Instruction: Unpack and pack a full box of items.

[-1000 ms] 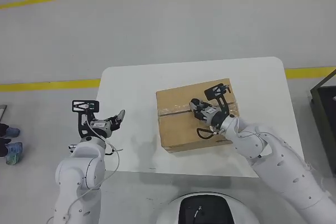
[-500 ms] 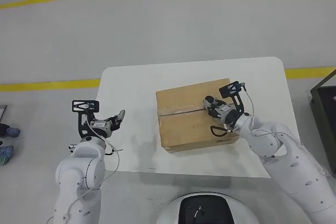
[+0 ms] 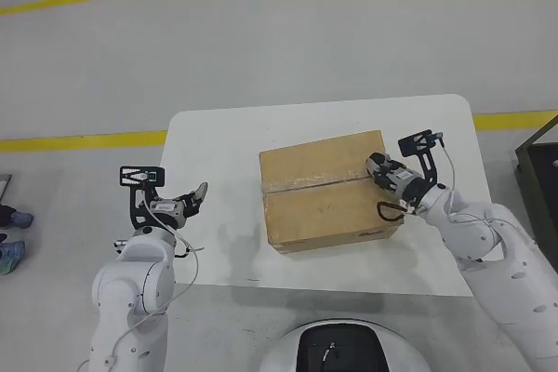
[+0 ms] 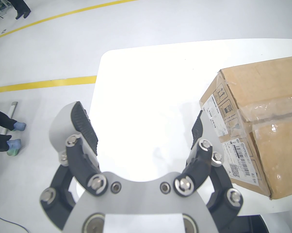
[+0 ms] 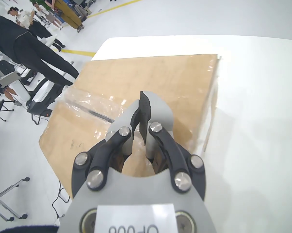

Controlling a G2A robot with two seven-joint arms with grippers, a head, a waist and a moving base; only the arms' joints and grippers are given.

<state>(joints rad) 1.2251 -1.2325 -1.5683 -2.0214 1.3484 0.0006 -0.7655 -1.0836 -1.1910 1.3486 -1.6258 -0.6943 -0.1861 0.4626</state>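
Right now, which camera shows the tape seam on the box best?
The top view: the tape seam runs nearly full length across the box. The right wrist view shows it close, the right gripper covering one end; the left wrist view catches the other end.

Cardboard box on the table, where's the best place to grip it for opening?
Probably a flap edge at the taped seam, from above: the cardboard box looks too broad to clamp whole, and its flaps lie flat, closed.
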